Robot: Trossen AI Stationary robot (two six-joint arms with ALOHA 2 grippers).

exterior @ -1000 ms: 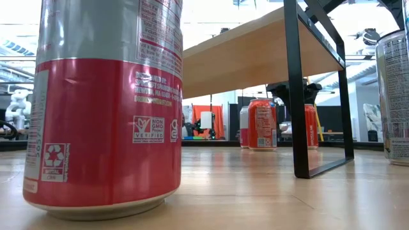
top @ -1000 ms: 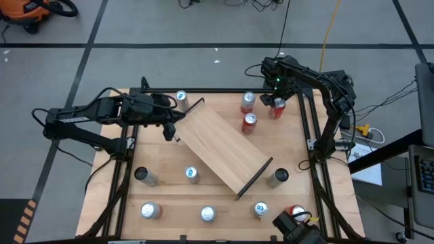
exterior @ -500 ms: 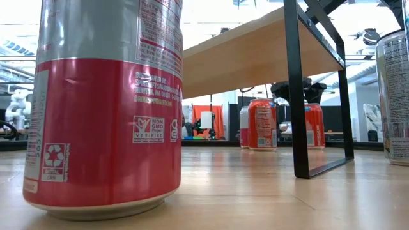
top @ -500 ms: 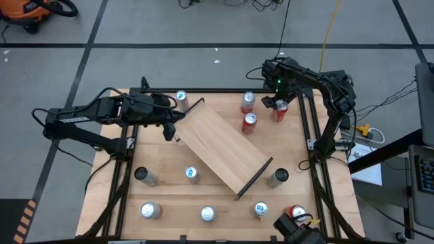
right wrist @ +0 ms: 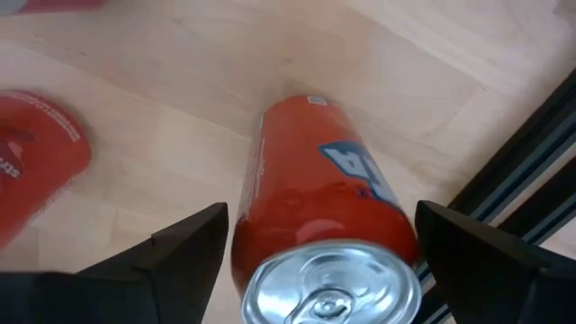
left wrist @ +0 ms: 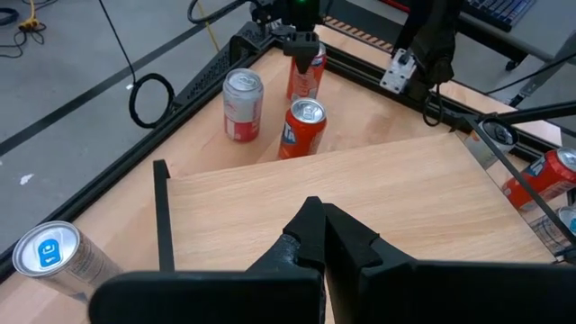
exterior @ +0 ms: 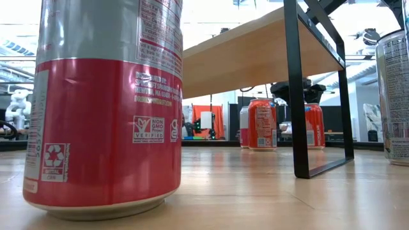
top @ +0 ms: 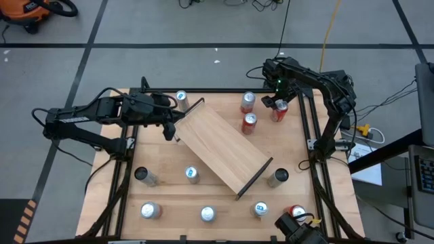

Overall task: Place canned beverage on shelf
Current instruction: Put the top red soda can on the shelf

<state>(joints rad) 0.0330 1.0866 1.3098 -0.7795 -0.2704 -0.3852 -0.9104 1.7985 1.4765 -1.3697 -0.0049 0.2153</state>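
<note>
In the low view the nearest red-and-silver can [exterior: 105, 108] is cut off at the top, and the shelf [exterior: 255, 51] leg hides part of a far red can [exterior: 311, 126]. At the bench's near right corner, a dark object [top: 302, 232] partly covers another can [top: 296, 213].

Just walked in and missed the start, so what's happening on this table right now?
The right gripper hangs open over an upright orange-red soda can at the table's far right corner, fingers either side, not gripping it. The left gripper is shut above the light-wood shelf with black end rails, which carries no cans.
</note>
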